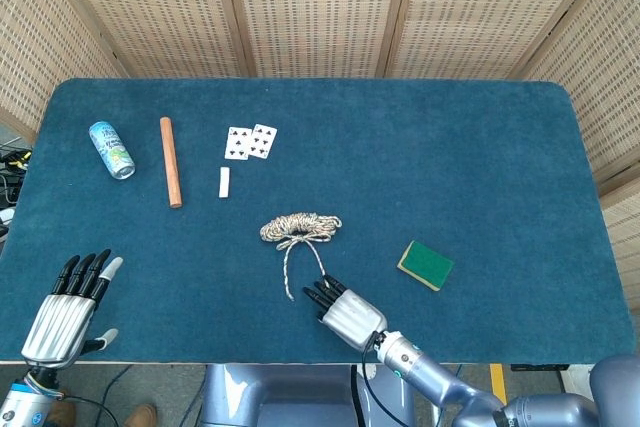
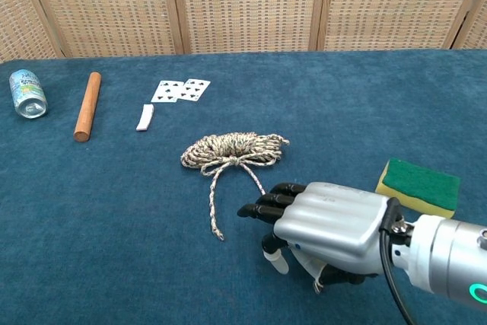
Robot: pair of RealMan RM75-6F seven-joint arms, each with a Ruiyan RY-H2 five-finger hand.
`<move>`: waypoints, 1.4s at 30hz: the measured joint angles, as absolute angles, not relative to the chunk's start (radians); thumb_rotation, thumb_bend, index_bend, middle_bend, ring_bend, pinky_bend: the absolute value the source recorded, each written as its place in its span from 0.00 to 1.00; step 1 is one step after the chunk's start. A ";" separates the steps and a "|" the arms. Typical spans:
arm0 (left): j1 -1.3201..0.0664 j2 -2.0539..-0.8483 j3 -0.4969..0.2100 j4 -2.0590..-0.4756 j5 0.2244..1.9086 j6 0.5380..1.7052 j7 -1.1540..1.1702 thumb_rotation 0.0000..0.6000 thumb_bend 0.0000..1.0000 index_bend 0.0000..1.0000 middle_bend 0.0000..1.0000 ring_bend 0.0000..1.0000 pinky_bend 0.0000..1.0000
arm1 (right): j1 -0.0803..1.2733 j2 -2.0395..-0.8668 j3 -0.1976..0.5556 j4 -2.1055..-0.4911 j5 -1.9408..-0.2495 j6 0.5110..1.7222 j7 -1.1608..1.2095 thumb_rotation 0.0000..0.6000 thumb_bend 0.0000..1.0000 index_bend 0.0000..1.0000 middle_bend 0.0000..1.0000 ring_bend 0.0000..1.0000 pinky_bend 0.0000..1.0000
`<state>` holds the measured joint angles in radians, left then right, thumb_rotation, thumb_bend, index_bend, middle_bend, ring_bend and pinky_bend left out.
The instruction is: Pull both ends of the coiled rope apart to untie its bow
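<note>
The right hand point(image 2: 327, 222) is laid over the coiled rope's point(image 2: 233, 150) near right end; a grasp cannot be told. The left hand point(image 1: 70, 297) is held released.

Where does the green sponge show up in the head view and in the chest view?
Head view: the green sponge lies right of centre on the blue table, to the right of the coiled rope.
Chest view: the sponge sits at the right edge, just above the right hand.
Shared landmark: the coiled rope, left of the sponge in both.
</note>
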<state>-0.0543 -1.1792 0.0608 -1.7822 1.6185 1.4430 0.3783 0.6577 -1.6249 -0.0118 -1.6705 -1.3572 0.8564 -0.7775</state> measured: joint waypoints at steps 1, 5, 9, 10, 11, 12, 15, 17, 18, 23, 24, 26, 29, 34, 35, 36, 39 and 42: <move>-0.055 -1.179 0.061 -1.782 1.618 1.443 0.377 1.00 0.00 0.00 0.00 0.00 0.00 | 0.657 -1.623 -0.014 -1.669 -1.352 0.858 -0.784 1.00 0.99 0.45 0.00 0.00 0.00; -0.056 -1.180 0.061 -1.781 1.617 1.439 0.380 1.00 0.00 0.00 0.00 0.00 0.00 | 0.651 -1.610 -0.026 -1.661 -1.325 0.870 -0.796 1.00 0.99 0.46 0.00 0.00 0.00; -0.057 -1.182 0.063 -1.781 1.617 1.439 0.385 1.00 0.00 0.00 0.00 0.00 0.00 | 0.644 -1.591 -0.036 -1.651 -1.309 0.885 -0.811 1.00 0.99 0.47 0.00 0.00 0.00; -0.057 -1.182 0.063 -1.782 1.617 1.440 0.385 1.00 0.00 0.00 0.00 0.00 0.00 | 0.643 -1.588 -0.037 -1.650 -1.305 0.888 -0.812 1.00 0.99 0.47 0.00 0.00 0.00; -0.057 -1.182 0.063 -1.782 1.617 1.440 0.385 1.00 0.00 0.00 0.00 0.00 0.00 | 0.641 -1.585 -0.038 -1.650 -1.300 0.891 -0.813 1.00 0.99 0.47 0.00 0.00 0.00; -0.056 -1.182 0.063 -1.782 1.617 1.441 0.385 1.00 0.00 0.00 0.00 0.00 0.00 | 0.638 -1.579 -0.037 -1.649 -1.290 0.897 -0.811 1.00 0.99 0.47 0.00 0.00 0.00; -0.056 -1.182 0.065 -1.782 1.618 1.442 0.385 1.00 0.00 0.00 0.00 0.00 0.00 | 0.632 -1.560 -0.032 -1.649 -1.273 0.916 -0.805 1.00 0.99 0.47 0.00 0.00 0.00; -0.056 -1.183 0.066 -1.781 1.619 1.441 0.387 1.00 0.00 0.00 0.00 0.00 0.00 | 0.630 -1.550 -0.028 -1.647 -1.269 0.926 -0.801 1.00 0.99 0.47 0.00 0.00 0.00; -0.056 -1.184 0.066 -1.780 1.619 1.440 0.388 1.00 0.00 0.00 0.00 0.00 0.00 | 0.629 -1.545 -0.026 -1.645 -1.267 0.932 -0.800 1.00 0.99 0.47 0.00 0.00 0.00; -0.056 -1.186 0.067 -1.782 1.619 1.440 0.393 1.00 0.00 0.00 0.00 0.00 0.00 | 0.629 -1.533 -0.012 -1.636 -1.255 0.953 -0.799 1.00 0.98 0.47 0.00 0.00 0.00; -0.056 -1.186 0.067 -1.782 1.618 1.441 0.394 1.00 0.00 0.00 0.00 0.00 0.00 | 0.630 -1.532 -0.008 -1.635 -1.251 0.957 -0.800 1.00 0.98 0.46 0.00 0.00 0.00; -0.056 -1.186 0.067 -1.782 1.618 1.441 0.394 1.00 0.00 0.00 0.00 0.00 0.00 | 0.631 -1.531 -0.001 -1.632 -1.245 0.963 -0.801 1.00 0.98 0.45 0.00 0.00 0.00; -0.056 -1.187 0.067 -1.781 1.617 1.440 0.395 1.00 0.00 0.00 0.00 0.00 0.00 | 0.633 -1.532 0.008 -1.623 -1.235 0.971 -0.803 1.00 0.91 0.41 0.00 0.00 0.00; -0.057 -1.186 0.065 -1.782 1.613 1.440 0.394 1.00 0.00 0.00 0.00 0.00 0.00 | 0.628 -1.546 0.027 -1.611 -1.228 1.003 -0.787 1.00 0.54 0.34 0.00 0.00 0.00; -0.057 -1.186 0.065 -1.781 1.613 1.440 0.394 1.00 0.00 0.00 0.00 0.00 0.00 | 0.625 -1.548 0.032 -1.612 -1.231 1.012 -0.771 1.00 0.43 0.33 0.00 0.00 0.00; -0.057 -1.186 0.066 -1.781 1.613 1.440 0.394 1.00 0.00 0.00 0.00 0.00 0.00 | 0.620 -1.552 0.038 -1.612 -1.235 1.025 -0.745 1.00 0.37 0.33 0.00 0.00 0.00; -0.058 -1.187 0.066 -1.782 1.613 1.438 0.396 1.00 0.00 0.00 0.00 0.00 0.00 | 0.609 -1.563 0.058 -1.613 -1.243 1.056 -0.674 1.00 0.32 0.34 0.00 0.00 0.00; -0.058 -1.187 0.067 -1.782 1.613 1.439 0.397 1.00 0.00 0.00 0.00 0.00 0.00 | 0.599 -1.578 0.078 -1.616 -1.227 1.074 -0.638 1.00 0.32 0.39 0.00 0.00 0.00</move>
<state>-0.0578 -1.1872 0.0667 -1.7817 1.6133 1.4387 0.3975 0.5993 -1.5777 0.0776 -1.6164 -1.2270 1.0739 -0.6385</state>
